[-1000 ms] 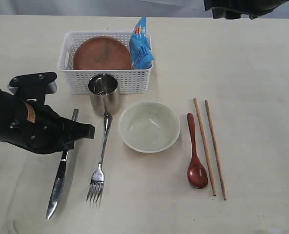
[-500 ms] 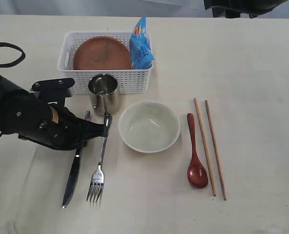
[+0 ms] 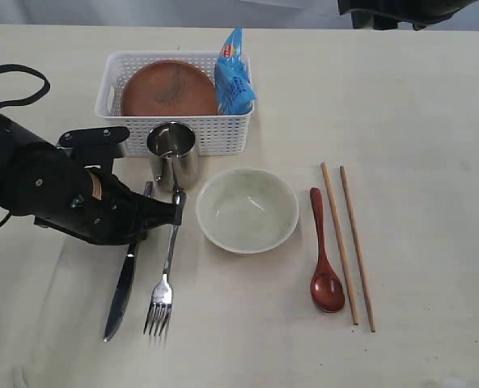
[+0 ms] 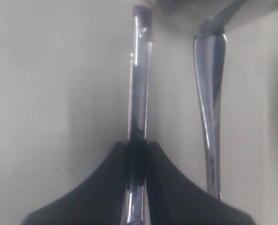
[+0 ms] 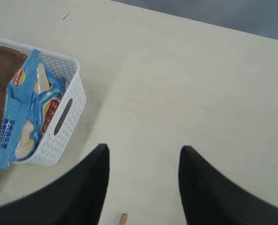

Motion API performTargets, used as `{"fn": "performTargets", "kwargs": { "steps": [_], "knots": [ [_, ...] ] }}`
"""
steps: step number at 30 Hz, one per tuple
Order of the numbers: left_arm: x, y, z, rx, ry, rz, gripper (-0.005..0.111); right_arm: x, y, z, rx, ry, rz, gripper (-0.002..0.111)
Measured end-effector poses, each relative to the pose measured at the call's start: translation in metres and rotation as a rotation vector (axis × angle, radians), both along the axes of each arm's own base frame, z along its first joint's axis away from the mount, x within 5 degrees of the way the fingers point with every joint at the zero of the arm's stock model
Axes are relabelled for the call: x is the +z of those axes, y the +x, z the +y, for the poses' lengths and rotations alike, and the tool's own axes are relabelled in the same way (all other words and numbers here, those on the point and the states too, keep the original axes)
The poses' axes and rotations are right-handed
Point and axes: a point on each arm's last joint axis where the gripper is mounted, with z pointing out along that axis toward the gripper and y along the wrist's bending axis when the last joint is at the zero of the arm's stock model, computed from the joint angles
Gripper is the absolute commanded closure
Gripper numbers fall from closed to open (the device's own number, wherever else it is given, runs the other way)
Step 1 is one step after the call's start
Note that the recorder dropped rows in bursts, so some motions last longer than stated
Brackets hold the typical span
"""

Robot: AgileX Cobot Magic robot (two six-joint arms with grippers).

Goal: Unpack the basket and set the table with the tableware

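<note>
My left gripper [image 3: 146, 217] is shut on the handle of the steel knife [image 3: 122, 287], which lies just left of the fork [image 3: 168, 259] and nearly parallel to it. In the left wrist view both black fingers pinch the knife [image 4: 138, 93], and the fork handle [image 4: 209, 117] runs alongside. The steel cup [image 3: 172, 153] stands in front of the white basket [image 3: 175, 137], which holds the reddish-brown plate [image 3: 169, 89]. On the table [image 3: 434, 121] the cream bowl [image 3: 247, 210], red spoon [image 3: 324, 259] and two chopsticks [image 3: 336, 242] are laid out. My right gripper [image 5: 143, 154] hovers open and empty.
A blue chip bag [image 3: 234, 73] leans at the basket's right end, also visible in the right wrist view as the bag [image 5: 33, 103] inside the basket [image 5: 64, 122]. A chopstick tip [image 5: 123, 218] shows below the right gripper. The right arm [image 3: 401, 12] sits at the far edge.
My left gripper has carried the knife to the right, from well left of the fork to close beside it. In the last half second it has barely shifted.
</note>
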Motion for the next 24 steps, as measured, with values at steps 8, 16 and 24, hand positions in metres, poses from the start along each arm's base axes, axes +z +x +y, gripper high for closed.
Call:
{"fn": "performTargets", "kwargs": {
  "steps": [8,16,24],
  "knots": [
    [0.001,0.001,-0.001,-0.019,0.007,0.000,0.063,0.000,0.000,0.000,0.001,-0.001,0.004,0.063],
    [0.009,-0.003,0.001,-0.050,0.027,0.001,0.063,0.000,-0.001,0.000,0.001,-0.002,0.007,0.063],
    [0.049,-0.009,0.010,-0.165,0.072,-0.143,0.064,-0.001,-0.001,0.000,0.001,-0.002,0.009,0.063]
  ]
}}
